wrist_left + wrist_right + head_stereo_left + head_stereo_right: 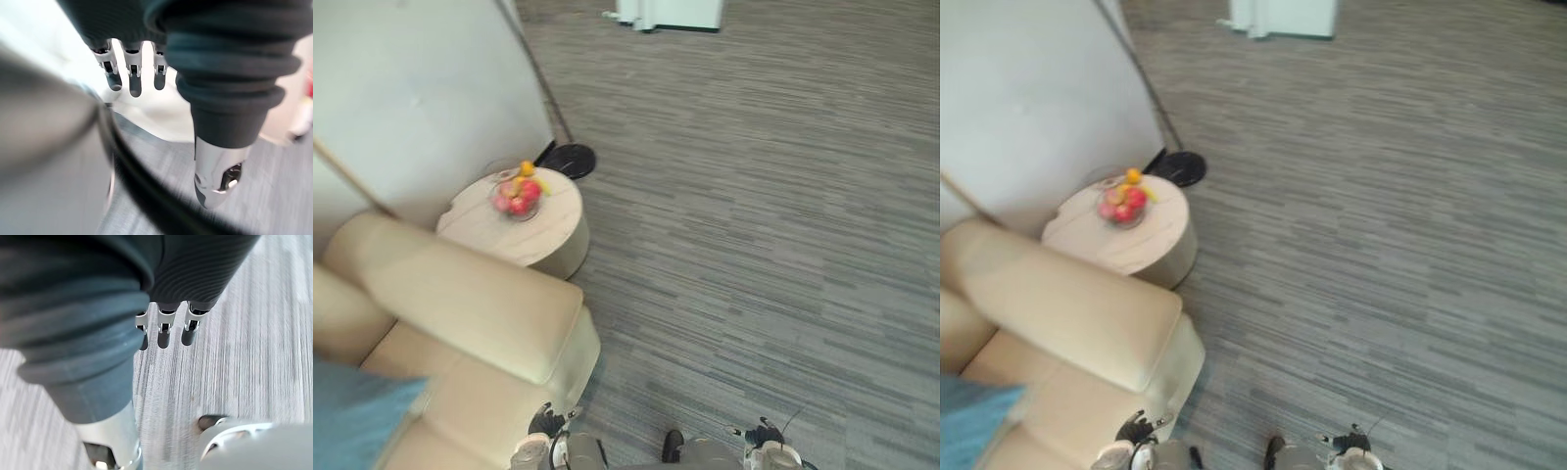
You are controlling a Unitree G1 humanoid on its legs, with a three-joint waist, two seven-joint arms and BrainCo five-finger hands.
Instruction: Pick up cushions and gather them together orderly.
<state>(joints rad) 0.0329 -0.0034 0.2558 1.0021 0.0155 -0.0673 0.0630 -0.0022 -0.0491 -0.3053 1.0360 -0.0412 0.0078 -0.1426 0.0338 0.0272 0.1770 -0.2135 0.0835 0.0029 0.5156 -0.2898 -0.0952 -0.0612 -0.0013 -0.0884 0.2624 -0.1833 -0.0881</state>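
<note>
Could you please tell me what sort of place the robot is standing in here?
Probably a lounge or sitting area, perhaps in an office: a cream sofa with a blue cushion, a round side table holding a fruit bowl, and grey striped carpet.

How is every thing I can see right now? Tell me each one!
blue cushion: lying on the sofa, not held.
sofa: standing against the wall.
fruit bowl: upright on the round table, fruit inside.
round table: standing beside the sofa.
lamp base: flat on the carpet behind the table.
left robot hand: fingers straight, empty.
right robot hand: fingers straight, empty, above the carpet.
</note>
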